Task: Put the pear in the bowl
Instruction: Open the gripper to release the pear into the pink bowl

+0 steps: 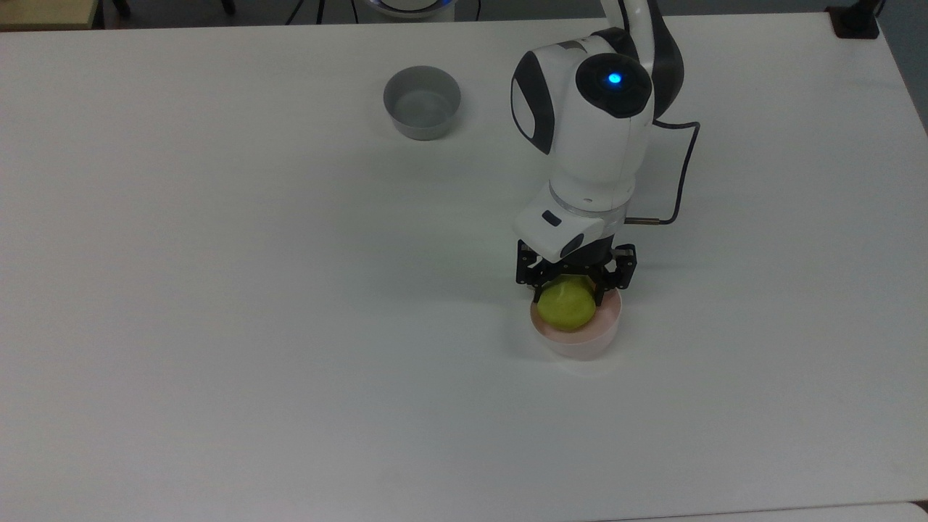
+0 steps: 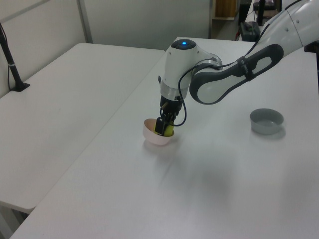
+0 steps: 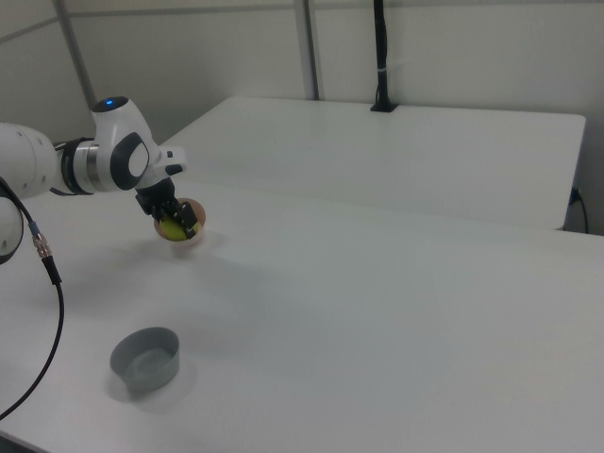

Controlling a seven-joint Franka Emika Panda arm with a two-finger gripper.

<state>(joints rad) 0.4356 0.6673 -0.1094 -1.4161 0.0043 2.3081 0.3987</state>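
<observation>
A grey straight-sided bowl (image 1: 422, 101) stands upright on the white table (image 1: 217, 290), up toward eleven o'clock in the top view, with bare tabletop all round it. In the left view the same grey bowl (image 2: 266, 121) sits out at three o'clock, and a second white table (image 2: 65, 94) lies alongside at nine o'clock. In the right view a black post (image 3: 379, 57) stands at twelve o'clock on the far table (image 3: 425, 151).
</observation>
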